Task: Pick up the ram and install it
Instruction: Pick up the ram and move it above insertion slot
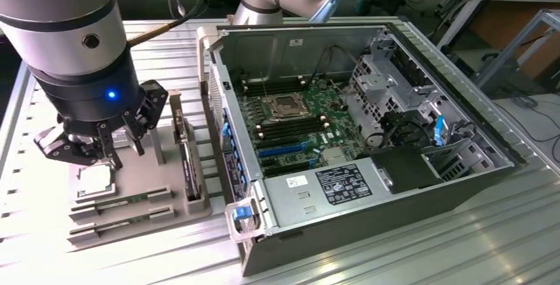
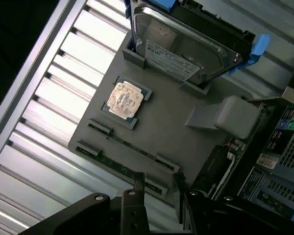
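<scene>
Two rams, thin green sticks, lie side by side in slots of a grey holder tray (image 1: 166, 196) (image 2: 176, 137). One ram (image 2: 132, 149) (image 1: 122, 200) is nearer the CPU, and the other ram (image 2: 118, 168) (image 1: 122, 219) is at the tray's edge. My gripper (image 1: 124, 152) (image 2: 158, 196) hovers above the tray, over the CPU end, open with nothing between its fingers. In the wrist view one end of the edge ram lies just below the dark fingertips (image 2: 137, 193). The open computer case (image 1: 289, 42) with its green motherboard (image 1: 293, 124) lies at the exterior view's right.
A CPU (image 2: 125, 100) (image 1: 94, 180) sits in the tray beside the rams. An expansion card (image 2: 181, 49) (image 1: 191, 167) stands upright at the tray's case side, next to a grey block (image 2: 235, 115). The ribbed metal table (image 1: 420, 246) surrounds everything.
</scene>
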You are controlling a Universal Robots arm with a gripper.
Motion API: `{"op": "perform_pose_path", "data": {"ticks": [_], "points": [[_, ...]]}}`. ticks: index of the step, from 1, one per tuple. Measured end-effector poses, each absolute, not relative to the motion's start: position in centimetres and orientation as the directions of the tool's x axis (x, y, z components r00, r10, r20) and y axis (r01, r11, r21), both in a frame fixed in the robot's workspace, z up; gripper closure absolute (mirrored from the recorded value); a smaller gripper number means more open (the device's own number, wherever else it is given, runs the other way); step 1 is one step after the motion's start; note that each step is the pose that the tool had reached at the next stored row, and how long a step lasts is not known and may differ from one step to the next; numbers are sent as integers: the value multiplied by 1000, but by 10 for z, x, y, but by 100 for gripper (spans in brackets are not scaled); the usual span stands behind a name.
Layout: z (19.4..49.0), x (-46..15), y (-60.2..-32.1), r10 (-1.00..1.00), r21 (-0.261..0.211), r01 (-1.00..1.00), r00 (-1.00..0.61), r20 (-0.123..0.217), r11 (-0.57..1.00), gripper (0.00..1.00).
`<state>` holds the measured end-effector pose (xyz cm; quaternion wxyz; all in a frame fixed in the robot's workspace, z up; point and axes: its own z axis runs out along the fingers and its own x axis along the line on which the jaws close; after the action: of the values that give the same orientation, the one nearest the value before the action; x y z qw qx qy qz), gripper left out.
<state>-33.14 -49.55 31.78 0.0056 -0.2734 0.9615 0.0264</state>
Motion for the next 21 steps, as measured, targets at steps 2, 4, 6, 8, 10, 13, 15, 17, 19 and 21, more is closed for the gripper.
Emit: {"op": "perform_pose_path", "data": {"ticks": [2, 4, 6, 8, 10, 13, 15, 17, 19, 21], "points": [[312, -331, -496, -588, 48, -589, -808, -25, 807, 64], [308, -331, -496, -638, 48, -639, -769, -25, 768, 64], [303, -331, -496, -686, 48, -687, -727, -25, 725, 64], [298, -331, -496, -739, 48, -739, -673, -25, 672, 64], [295, -331, -496, -768, 48, -768, -640, -25, 639, 64], [286, -331, -496, -837, 48, -837, -547, -25, 545, 64], [281, -331, -496, -874, 48, -874, -485, -25, 484, 64], [277, -331, -496, -896, 48, -896, -443, -25, 442, 64], [274, -331, -496, -914, 48, -914, -404, -25, 403, 64], [270, -331, -496, -929, 49, -929, -369, -24, 367, 64]]}}
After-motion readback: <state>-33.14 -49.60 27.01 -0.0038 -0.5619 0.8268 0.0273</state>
